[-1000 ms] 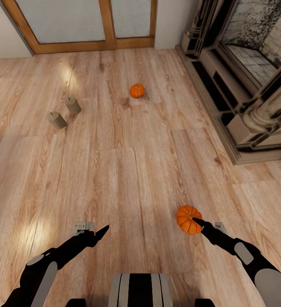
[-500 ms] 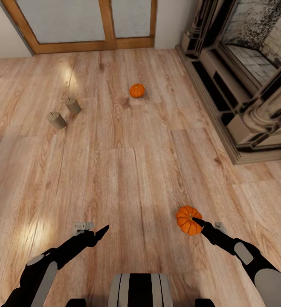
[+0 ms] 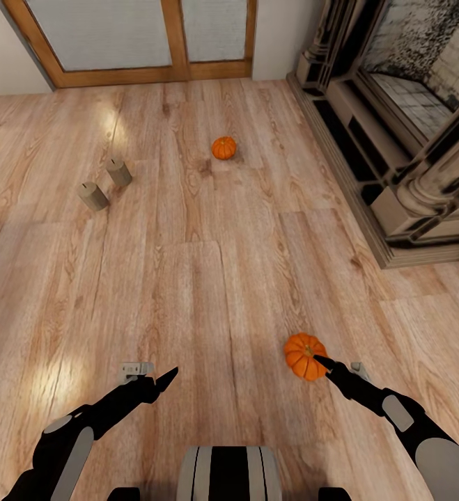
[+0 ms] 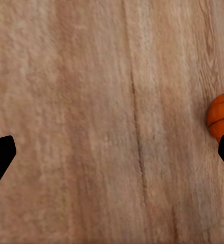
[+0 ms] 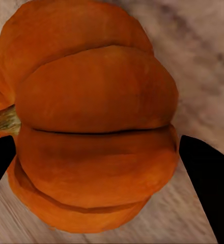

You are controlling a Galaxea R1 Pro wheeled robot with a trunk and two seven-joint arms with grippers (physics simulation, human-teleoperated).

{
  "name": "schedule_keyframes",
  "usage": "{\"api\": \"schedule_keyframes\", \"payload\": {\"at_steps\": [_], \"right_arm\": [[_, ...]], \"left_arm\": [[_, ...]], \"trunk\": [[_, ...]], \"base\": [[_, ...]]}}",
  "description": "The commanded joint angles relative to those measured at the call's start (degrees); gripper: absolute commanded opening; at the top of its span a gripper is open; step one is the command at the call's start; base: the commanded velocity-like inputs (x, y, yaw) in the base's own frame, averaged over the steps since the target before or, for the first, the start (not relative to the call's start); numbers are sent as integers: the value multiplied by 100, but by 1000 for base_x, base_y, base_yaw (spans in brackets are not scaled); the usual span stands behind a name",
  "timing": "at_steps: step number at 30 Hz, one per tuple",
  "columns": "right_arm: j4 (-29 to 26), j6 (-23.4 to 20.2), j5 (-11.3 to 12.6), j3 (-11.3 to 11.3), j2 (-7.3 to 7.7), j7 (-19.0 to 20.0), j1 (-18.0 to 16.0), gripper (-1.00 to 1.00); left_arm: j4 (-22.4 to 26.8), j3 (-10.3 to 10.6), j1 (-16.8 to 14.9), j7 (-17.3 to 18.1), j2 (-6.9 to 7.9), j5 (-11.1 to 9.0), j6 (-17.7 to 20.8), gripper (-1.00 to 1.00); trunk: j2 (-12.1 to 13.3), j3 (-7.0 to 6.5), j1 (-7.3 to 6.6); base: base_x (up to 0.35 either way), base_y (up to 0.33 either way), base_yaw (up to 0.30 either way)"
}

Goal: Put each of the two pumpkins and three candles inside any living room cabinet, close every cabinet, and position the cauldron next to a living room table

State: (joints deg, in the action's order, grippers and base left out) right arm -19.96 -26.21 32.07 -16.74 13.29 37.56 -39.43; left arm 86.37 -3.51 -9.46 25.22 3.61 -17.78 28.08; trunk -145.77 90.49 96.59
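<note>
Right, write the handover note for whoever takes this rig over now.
Right tool: open, fingers either side of the near pumpkin on the floor; not clamped or lifted yet.
Left tool: open, empty, over bare floor.
Far pumpkin and two candles stand on the floor ahead.
Done: nothing stowed, as far as visible.
Left: grasp the near pumpkin, then cabinet runs, closing up, the cauldron.

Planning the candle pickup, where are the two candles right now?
In the head view, the two candles stand side by side on the floor, far left, well left of the far pumpkin.
</note>
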Motion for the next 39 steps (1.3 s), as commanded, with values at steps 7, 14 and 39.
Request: {"api": "schedule_keyframes", "payload": {"at_steps": [7,14,39], "right_arm": [[1,-51,38,-31,-4,6,-3,-100],[1,-51,37,-25,-6,6,-3,-100],[-8,-54,42,-28,-8,12,-3,-100]], "left_arm": [[3,-4,0,9,-1,-50,49,100],[3,-5,2,9,-1,-50,49,100],[3,-3,1,14,-2,-49,49,100]], "trunk": [[-1,3,-1],[-1,3,-1],[-1,3,-1]], "base": [[0,0,0],[0,0,0],[0,0,0]]}}
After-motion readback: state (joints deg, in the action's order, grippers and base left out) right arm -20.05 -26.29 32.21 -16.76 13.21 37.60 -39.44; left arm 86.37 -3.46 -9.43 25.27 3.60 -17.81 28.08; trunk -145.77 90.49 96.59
